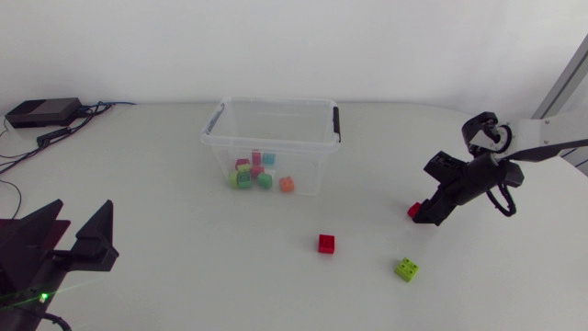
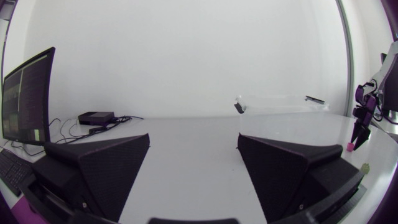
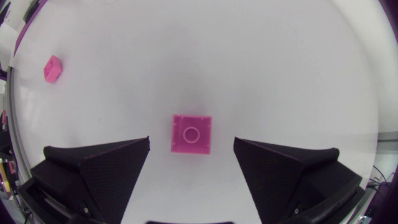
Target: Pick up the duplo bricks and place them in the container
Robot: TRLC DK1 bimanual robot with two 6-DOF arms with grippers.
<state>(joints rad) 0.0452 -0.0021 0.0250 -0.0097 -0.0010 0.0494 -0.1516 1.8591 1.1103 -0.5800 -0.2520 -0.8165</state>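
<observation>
A clear plastic container (image 1: 276, 118) stands at the back middle of the table with several coloured bricks (image 1: 257, 171) inside. Loose on the table lie a red brick (image 1: 326, 243), a green brick (image 1: 407, 268) and another red brick (image 1: 413, 211). My right gripper (image 1: 428, 215) hangs just over that last brick. In the right wrist view this brick (image 3: 191, 133) sits between the open fingers (image 3: 106, 165) of the right gripper (image 3: 191, 143), untouched on both sides. The other red brick (image 3: 52, 68) lies farther off. My left gripper (image 2: 193, 177) rests open and empty at the near left (image 1: 69, 241).
A black box (image 1: 41, 112) with cables sits at the table's far left corner. The left wrist view looks across the table to the container (image 2: 280, 106) and my right arm (image 2: 365, 118).
</observation>
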